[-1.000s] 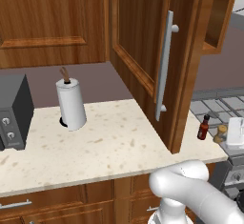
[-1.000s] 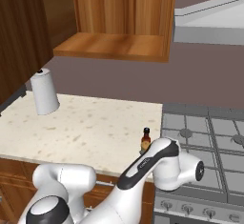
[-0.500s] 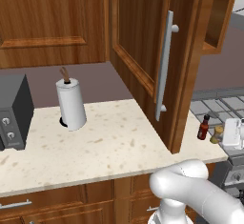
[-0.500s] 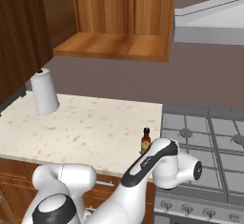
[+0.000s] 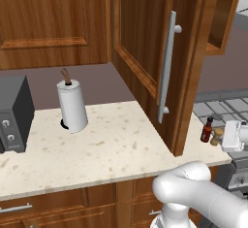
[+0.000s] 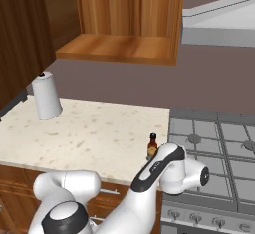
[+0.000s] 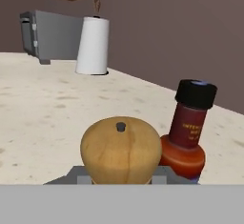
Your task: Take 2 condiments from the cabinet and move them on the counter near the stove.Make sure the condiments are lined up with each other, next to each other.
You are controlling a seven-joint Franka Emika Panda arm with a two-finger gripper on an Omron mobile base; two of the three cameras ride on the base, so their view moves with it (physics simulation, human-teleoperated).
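Note:
The tan knob-topped shaker (image 7: 120,149) sits between my gripper's (image 7: 120,174) fingers, and the gripper is shut on it. Just to its right, nearly touching, stands the dark red-brown bottle (image 7: 188,132) with its black cap. In the left base view the bottle (image 5: 207,130) and the shaker (image 5: 217,135) are side by side at the counter's (image 5: 116,139) right end, with my gripper (image 5: 224,139) coming in from the right. The bottle (image 6: 152,146) stands by the stove's (image 6: 219,148) left edge. The cabinet (image 5: 164,62) door hangs open.
A white paper-towel roll (image 5: 72,106) and a black toaster (image 5: 14,113) stand at the back left of the counter. The open cabinet door juts out over the counter just left of the bottle. The cabinet's bare shelf (image 6: 119,46) is overhead.
My hand has shifted the shaker a little to the left, still right beside the bottle. The bottle has stayed put.

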